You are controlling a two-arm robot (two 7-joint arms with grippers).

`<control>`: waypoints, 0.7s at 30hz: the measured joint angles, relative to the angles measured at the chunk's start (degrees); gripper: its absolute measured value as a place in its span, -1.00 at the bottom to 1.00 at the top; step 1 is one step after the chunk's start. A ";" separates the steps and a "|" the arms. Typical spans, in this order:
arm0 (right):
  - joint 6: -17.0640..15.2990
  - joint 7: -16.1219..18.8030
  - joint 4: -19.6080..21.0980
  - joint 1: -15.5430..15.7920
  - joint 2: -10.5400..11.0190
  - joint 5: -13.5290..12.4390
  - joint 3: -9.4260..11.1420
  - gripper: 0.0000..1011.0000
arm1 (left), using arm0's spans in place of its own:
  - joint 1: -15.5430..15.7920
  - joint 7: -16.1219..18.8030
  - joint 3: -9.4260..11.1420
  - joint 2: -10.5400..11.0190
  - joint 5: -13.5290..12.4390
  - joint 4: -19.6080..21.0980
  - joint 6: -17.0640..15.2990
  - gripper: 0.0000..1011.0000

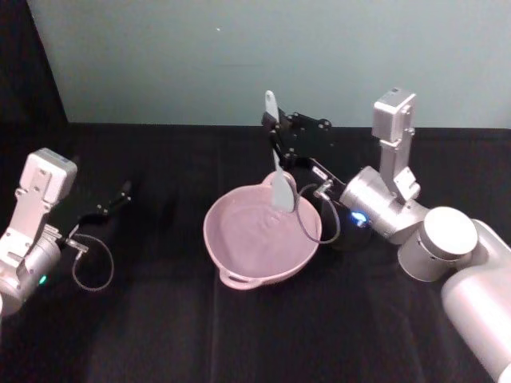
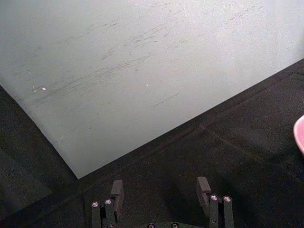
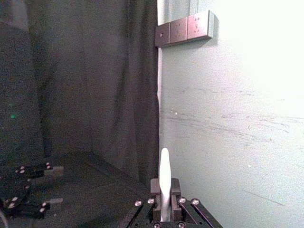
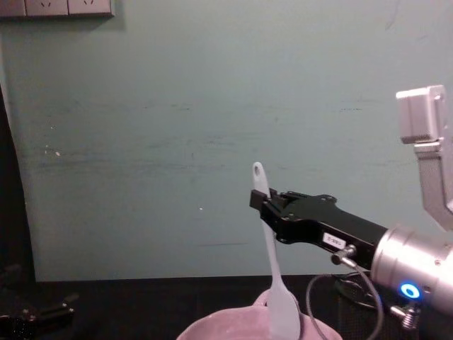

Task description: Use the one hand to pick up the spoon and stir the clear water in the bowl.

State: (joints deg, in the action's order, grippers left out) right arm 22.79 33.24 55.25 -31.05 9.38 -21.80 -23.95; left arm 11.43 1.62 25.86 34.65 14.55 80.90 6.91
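Step in hand: the pick-up looks done. Judging by the pose, stirring is about to start or is under way.
Right pincer [image 1: 276, 128]: closed on the handle of the spoon [image 1: 282, 191], a little below its top end, above the far rim of the bowl [image 1: 243, 235].
Spoon position: near upright, hole end up, paddle head down inside the bowl by its far rim. I cannot tell whether the head touches the water.
Bowl position: middle of the table [image 1: 239, 335], loop handle toward the near edge.
Next move: probably lower the head into the water and sweep it round. This calls for a firm grip and a path kept off the bowl's wall, so the bowl does not slide or tip.
Left pincer [image 1: 124, 191]: open and empty, parked low near the table's left edge, well apart from the bowl.
Spoon's look: long, slender and white, with a flat rounded head and a small hole at the top.
Bowl's look: wide and pale pink, with faint ripple lines inside.
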 joint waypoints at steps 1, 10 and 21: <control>-0.70 0.25 1.24 0.71 0.63 -0.05 0.32 -0.75 | 0.00 0.00 0.00 0.00 0.00 0.00 0.00 1.00; -5.25 2.46 11.54 7.26 4.50 -2.57 1.06 -0.75 | 0.00 0.00 0.00 0.00 0.00 0.00 0.00 1.00; -7.10 4.08 16.42 10.22 5.07 -5.38 -0.87 -0.75 | 0.00 0.00 0.00 0.00 0.00 0.00 0.00 1.00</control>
State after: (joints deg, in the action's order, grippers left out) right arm 15.69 37.32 71.66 -20.83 14.45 -27.17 -24.82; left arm 11.43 1.62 25.86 34.65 14.55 80.90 6.91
